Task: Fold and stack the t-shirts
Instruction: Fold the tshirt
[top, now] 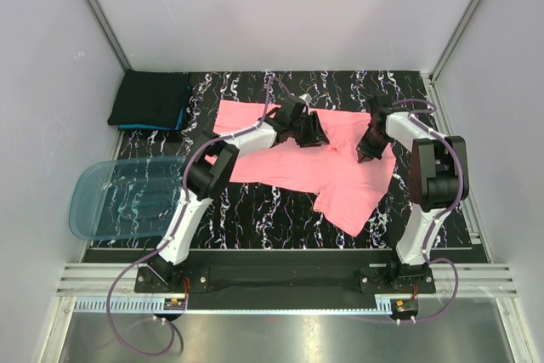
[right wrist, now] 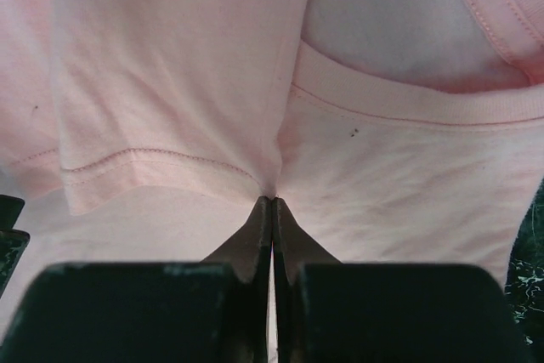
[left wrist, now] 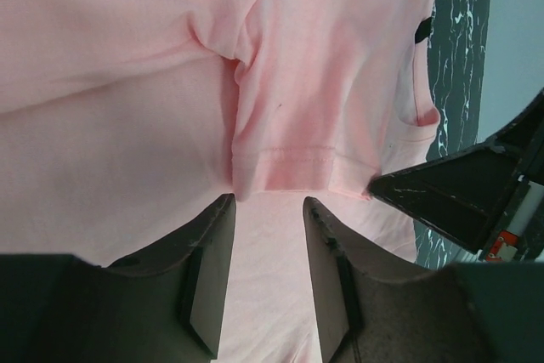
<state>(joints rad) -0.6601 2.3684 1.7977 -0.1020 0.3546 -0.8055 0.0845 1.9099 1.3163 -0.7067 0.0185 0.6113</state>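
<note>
A salmon-pink t-shirt [top: 285, 167] lies spread and partly bunched on the black marbled table [top: 255, 214]. My left gripper [top: 316, 133] hovers low over its upper middle. In the left wrist view that gripper [left wrist: 268, 206] is open, with flat pink cloth [left wrist: 127, 82] under the gap, just short of a folded sleeve hem [left wrist: 293, 159]. My right gripper [top: 365, 152] is at the shirt's right side. In the right wrist view it [right wrist: 272, 199] is shut on a pinch of pink cloth [right wrist: 170, 57] beside the collar [right wrist: 408, 101]. Folded black and teal t-shirts [top: 151, 99] sit at the back left.
A translucent blue plastic tub [top: 127, 197] lies at the table's left edge, next to the left arm. White walls close in the table at the back and on both sides. The right gripper's dark finger [left wrist: 459, 201] shows close by in the left wrist view.
</note>
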